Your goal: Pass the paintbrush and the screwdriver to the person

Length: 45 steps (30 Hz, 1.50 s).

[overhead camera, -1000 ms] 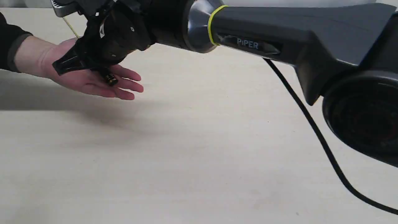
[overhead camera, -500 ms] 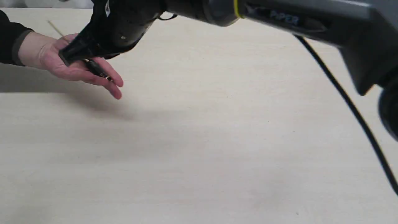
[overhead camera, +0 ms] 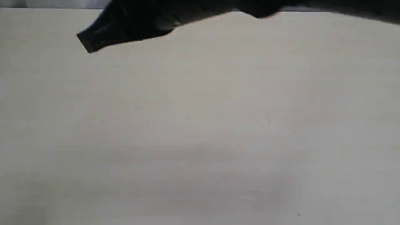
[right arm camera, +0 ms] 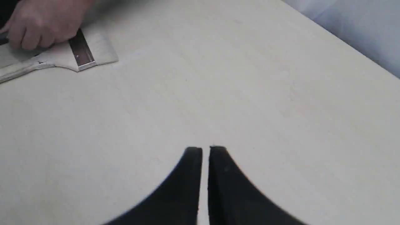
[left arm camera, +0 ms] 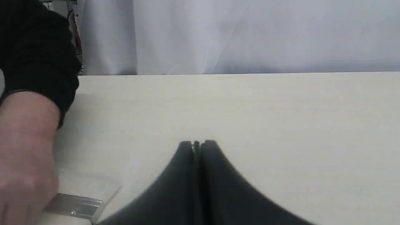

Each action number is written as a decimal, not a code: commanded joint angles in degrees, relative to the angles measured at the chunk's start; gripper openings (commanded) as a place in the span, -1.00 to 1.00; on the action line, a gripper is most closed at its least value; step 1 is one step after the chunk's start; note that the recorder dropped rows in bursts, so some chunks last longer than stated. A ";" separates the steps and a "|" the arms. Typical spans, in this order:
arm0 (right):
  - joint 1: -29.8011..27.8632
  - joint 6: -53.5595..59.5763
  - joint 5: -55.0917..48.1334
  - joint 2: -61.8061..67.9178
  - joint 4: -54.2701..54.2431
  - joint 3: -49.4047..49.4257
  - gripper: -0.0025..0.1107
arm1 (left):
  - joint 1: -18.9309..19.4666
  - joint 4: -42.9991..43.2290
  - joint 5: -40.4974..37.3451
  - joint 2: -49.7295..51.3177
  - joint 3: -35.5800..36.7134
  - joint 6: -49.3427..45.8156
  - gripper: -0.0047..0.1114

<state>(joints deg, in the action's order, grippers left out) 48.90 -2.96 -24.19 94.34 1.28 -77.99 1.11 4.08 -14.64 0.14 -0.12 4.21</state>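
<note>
The paintbrush (right arm camera: 82, 51) lies flat on the pale table, silver ferrule and whitish bristles showing; its ferrule (left arm camera: 75, 205) also appears in the left wrist view. The person's hand (right arm camera: 40, 22) rests on the brush's handle end, with a dark sleeve (left arm camera: 37, 47) above the wrist (left arm camera: 25, 150). I cannot make out the screwdriver in any view. My right gripper (right arm camera: 205, 149) hovers above bare table well away from the brush, its fingers almost together and empty. In the exterior view it is a blurred black shape (overhead camera: 89, 43) at the top. My left gripper (left arm camera: 197, 143) is shut and empty, beside the hand.
The light wooden table (overhead camera: 200, 131) fills the exterior view. A pale curtain (left arm camera: 250, 34) hangs behind the table's far edge. The right arm (overhead camera: 218, 7) stretches across the top of the exterior view.
The person's hand carrying the screwdriver has left the exterior view. My right arm has risen and pulled back to the right, and its gripper no longer holds the screwdriver.
</note>
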 commanded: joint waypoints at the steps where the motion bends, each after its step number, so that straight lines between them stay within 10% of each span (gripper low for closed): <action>1: 0.03 0.20 6.38 -6.41 -1.28 8.95 -0.88 | -0.47 -0.04 0.36 -0.14 0.12 0.12 -0.92; 12: 0.03 0.20 9.98 -25.74 -5.26 30.38 -0.88 | -0.47 -0.18 0.34 -0.14 0.12 0.12 -0.92; 21: 0.03 0.20 -12.49 -35.07 -6.28 31.65 -0.88 | -0.47 -0.18 0.34 -0.14 0.12 0.12 -0.92; 36: -0.08 1.25 -13.22 -41.97 7.98 31.65 -0.88 | -0.47 -0.03 0.37 -0.14 0.12 0.12 -0.92; 45: -14.61 1.25 -2.71 -50.26 3.84 31.75 -0.88 | -0.47 -0.03 0.37 -0.14 0.12 0.12 -0.92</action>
<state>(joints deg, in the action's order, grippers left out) 37.78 -2.13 -29.16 45.46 6.70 -46.57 1.11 4.08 -14.64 0.14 -0.12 4.21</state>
